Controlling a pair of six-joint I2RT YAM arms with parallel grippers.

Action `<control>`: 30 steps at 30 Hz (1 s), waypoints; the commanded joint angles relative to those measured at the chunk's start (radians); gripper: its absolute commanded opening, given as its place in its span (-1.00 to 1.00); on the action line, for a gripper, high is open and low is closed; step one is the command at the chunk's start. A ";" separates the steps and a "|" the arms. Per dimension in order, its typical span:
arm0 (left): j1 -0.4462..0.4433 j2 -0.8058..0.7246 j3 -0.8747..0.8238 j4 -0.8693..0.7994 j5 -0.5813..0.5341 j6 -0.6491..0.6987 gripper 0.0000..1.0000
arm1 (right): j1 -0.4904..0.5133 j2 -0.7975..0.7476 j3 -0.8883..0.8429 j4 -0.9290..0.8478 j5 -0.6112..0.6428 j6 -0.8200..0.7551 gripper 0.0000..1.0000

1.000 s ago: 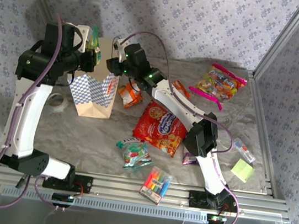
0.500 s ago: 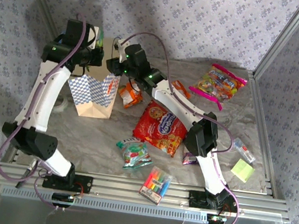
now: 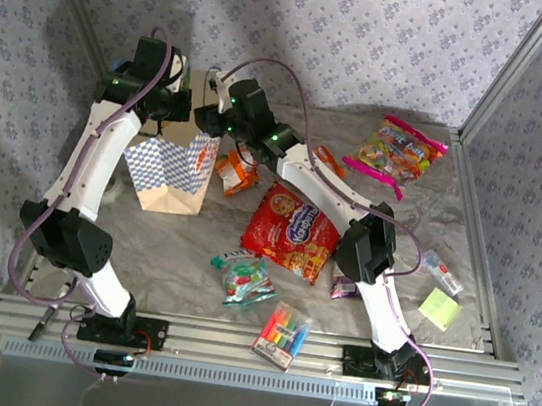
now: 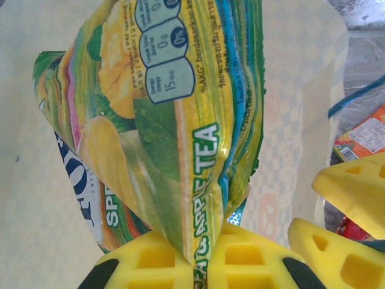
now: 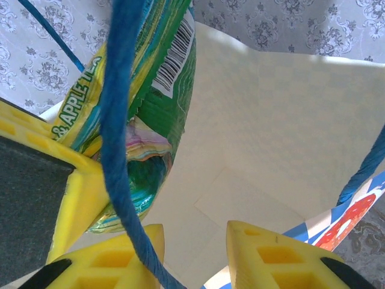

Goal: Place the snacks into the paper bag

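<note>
Fingers (image 4: 144,262) of the left gripper (image 4: 195,256) are clamped together on the bottom edge of the green-yellow packet (image 4: 180,120), which hangs at the mouth of the paper bag (image 4: 301,120). Just beside it, the right gripper (image 5: 192,235) is seen with its fingers (image 5: 271,253) apart. A blue cord (image 5: 117,138) is draped across one of them, and the bag's pale inside lies beyond.

Risks, as judged:
- The packet is crumpled and wide. If released high or off-centre, it could be caught on the rim or the cord and dropped outside.
- The cord could be snagged by the right fingers on pulling away, so the light bag could be dragged or tipped.
- The two grippers are crowded together, so a bump is possible.

Whether the bag wall is pinched by the right fingers cannot be told.

On the worktop (image 3: 193,253), not yet bagged, near to far:
- green-red packet (image 3: 243,278)
- purple packet (image 3: 344,288)
- red cookie bag (image 3: 293,228)
- orange-white packet (image 3: 235,173)
- pink-edged candy bag (image 3: 400,148)
</note>
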State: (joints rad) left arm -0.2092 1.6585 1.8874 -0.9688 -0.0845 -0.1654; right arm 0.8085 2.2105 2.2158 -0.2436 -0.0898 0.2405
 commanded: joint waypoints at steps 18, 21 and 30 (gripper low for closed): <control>0.010 0.062 0.058 -0.034 -0.028 -0.043 -0.06 | -0.013 -0.002 0.000 -0.028 -0.055 0.026 -0.30; 0.010 0.017 0.052 -0.035 0.003 -0.050 -0.03 | -0.014 0.002 0.011 -0.039 -0.062 0.031 -0.28; 0.010 -0.183 -0.015 -0.032 0.010 -0.059 0.05 | -0.009 -0.021 0.003 -0.055 -0.082 0.028 -0.24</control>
State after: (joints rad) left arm -0.2028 1.5608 1.8771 -0.9920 -0.0895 -0.2108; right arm 0.7982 2.2105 2.2147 -0.2485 -0.1448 0.2520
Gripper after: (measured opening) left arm 0.519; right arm 0.381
